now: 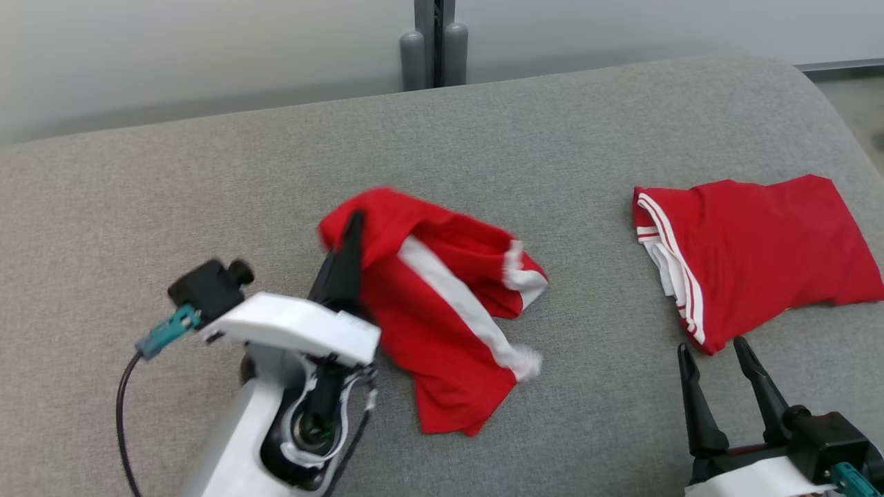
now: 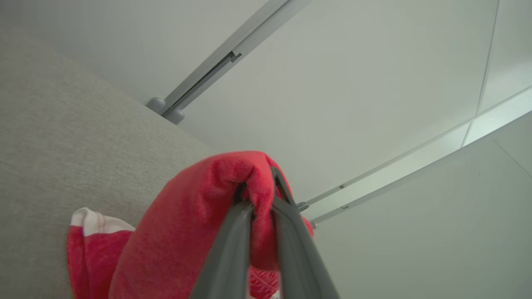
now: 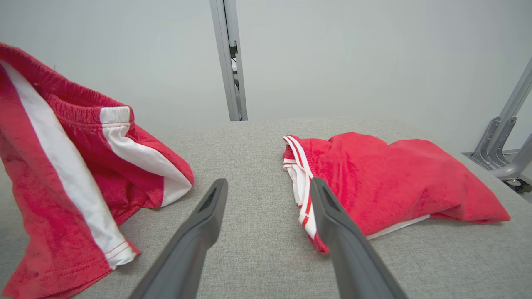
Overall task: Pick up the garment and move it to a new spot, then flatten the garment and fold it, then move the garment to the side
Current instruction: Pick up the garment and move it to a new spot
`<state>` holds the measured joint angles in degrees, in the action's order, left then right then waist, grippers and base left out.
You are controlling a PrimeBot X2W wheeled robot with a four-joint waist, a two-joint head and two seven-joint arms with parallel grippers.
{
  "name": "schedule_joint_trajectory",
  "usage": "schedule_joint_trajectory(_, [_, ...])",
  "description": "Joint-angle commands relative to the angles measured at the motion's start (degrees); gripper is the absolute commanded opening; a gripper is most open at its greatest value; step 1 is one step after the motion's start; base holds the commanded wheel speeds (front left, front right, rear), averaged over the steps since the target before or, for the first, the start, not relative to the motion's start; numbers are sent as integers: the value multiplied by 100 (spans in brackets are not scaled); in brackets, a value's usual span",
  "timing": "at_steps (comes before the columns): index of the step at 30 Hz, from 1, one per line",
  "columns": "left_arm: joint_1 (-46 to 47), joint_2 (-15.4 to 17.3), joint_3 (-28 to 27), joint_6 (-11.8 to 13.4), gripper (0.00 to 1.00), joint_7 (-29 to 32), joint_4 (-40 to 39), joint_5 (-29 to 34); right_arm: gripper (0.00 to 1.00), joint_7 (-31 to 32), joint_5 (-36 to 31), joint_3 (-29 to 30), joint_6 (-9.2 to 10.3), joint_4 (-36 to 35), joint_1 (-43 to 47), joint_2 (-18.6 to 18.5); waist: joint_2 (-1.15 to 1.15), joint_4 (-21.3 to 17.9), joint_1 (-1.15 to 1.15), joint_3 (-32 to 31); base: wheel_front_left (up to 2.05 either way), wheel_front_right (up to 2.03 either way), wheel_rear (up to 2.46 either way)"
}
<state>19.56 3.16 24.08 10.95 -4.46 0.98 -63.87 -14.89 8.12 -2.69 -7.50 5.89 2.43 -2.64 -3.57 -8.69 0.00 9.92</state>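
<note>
A red garment with a white side stripe hangs crumpled over the grey cushioned surface, lifted at its upper left corner. My left gripper is shut on that corner; in the left wrist view its fingers pinch a fold of the red garment. The right wrist view has the same garment at the left, draped down to the surface. My right gripper rests open at the lower right, its fingertips apart over bare grey fabric.
A second red garment with thin white stripes lies folded at the right, just beyond my right gripper, seen also in the right wrist view. A grey post stands behind the surface. The surface's right edge curves down near a metal frame.
</note>
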Motion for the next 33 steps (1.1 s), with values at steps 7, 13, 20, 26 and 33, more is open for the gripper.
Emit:
schedule_joint_trajectory(7, [-564,75,-780,-165,29,-550,1866,-520,100,-23,-48,-115,1,71,70,-32,0,206,0,-50,0,0,0])
schedule_joint_trajectory(13, [-1018,70,-896,-540,100,-806,2265,-614,100,-23,-140,-139,1,70,121,-32,0,420,0,-102,0,0,0])
schedule_joint_trajectory(20, [-1308,273,-864,-863,100,-1036,2018,56,100,-23,-227,-124,1,20,59,-32,0,549,0,-129,0,0,0])
schedule_joint_trajectory(26, [-1893,468,-1379,-949,100,-1070,795,2097,100,-23,-279,-21,1,-67,156,-31,0,621,0,-222,0,0,0])
schedule_joint_trajectory(33, [-2654,267,-1951,-1198,100,-1069,47,4038,100,-23,-405,152,1,-196,408,-32,0,716,0,-510,0,0,0])
